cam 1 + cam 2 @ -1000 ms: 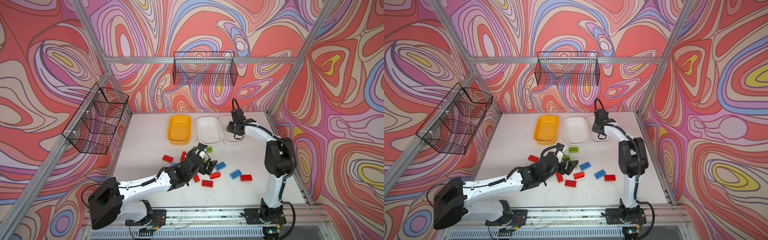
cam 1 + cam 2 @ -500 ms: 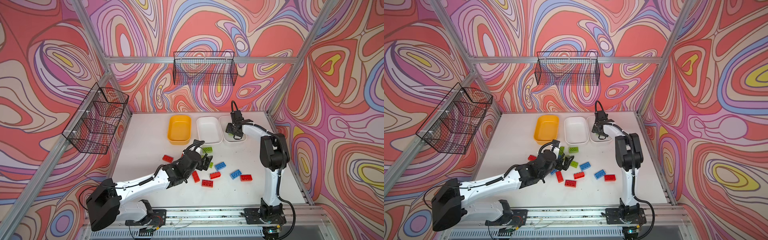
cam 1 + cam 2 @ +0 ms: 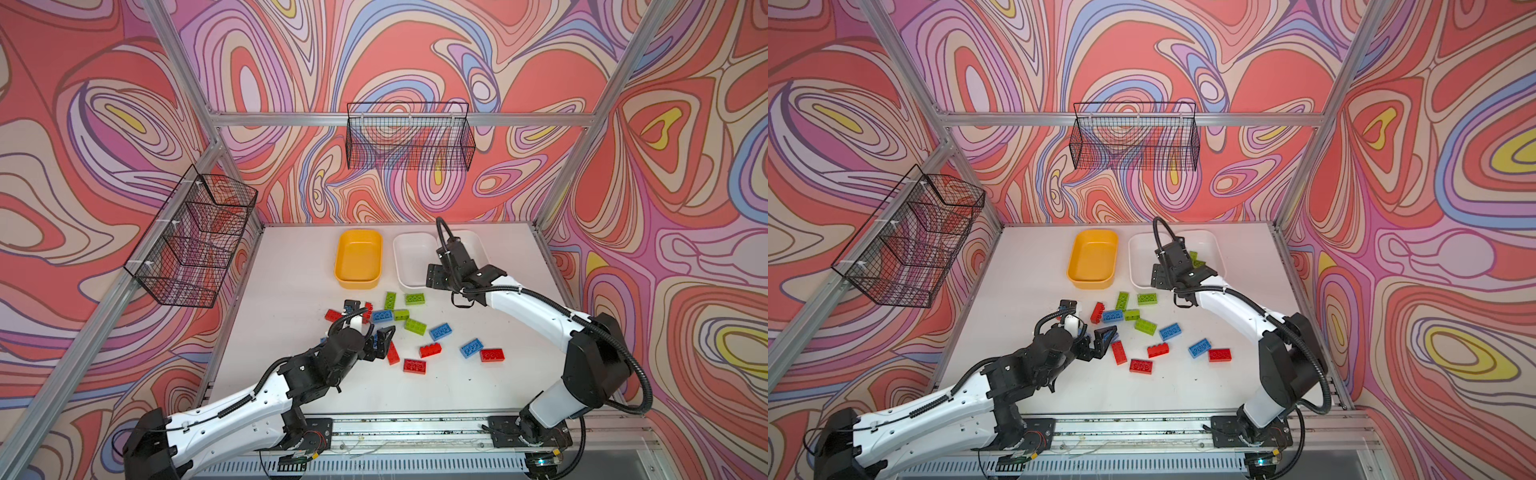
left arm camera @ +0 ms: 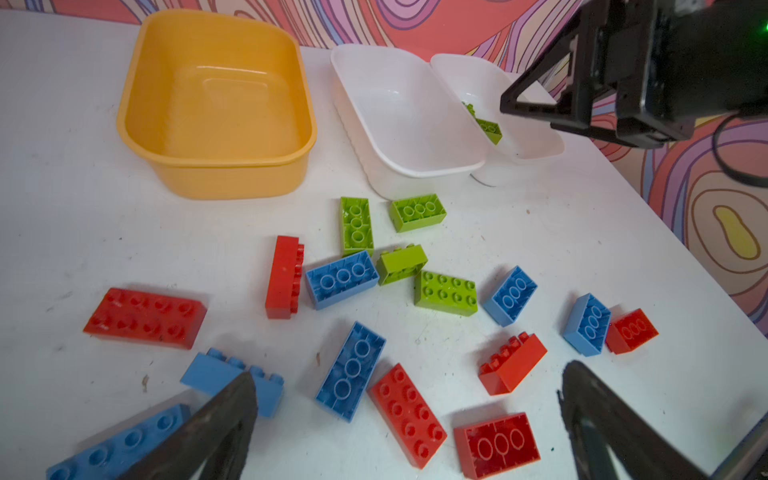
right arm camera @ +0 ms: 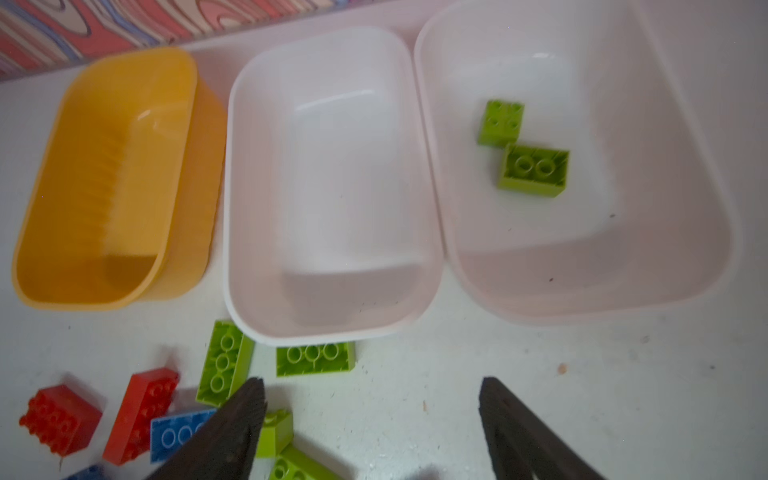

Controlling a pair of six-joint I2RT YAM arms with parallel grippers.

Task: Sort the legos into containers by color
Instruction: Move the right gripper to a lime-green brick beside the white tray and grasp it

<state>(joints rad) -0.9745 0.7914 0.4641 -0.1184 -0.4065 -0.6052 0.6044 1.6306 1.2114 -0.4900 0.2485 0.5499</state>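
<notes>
Left pincer (image 4: 409, 376), jaws wide apart and empty, hovers over loose red and blue bricks (image 4: 351, 370). Farther off, right pincer (image 5: 370, 382), jaws apart and empty, faces a white tub (image 5: 561, 257) holding two green bricks (image 5: 533, 170). Sorting looks barely begun; the next move calls for gripping another brick.

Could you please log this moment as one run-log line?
left gripper: open, empty, over loose legos | right gripper: open, empty | right white tub: two green legos | middle white tub: empty | yellow tub: empty
</notes>
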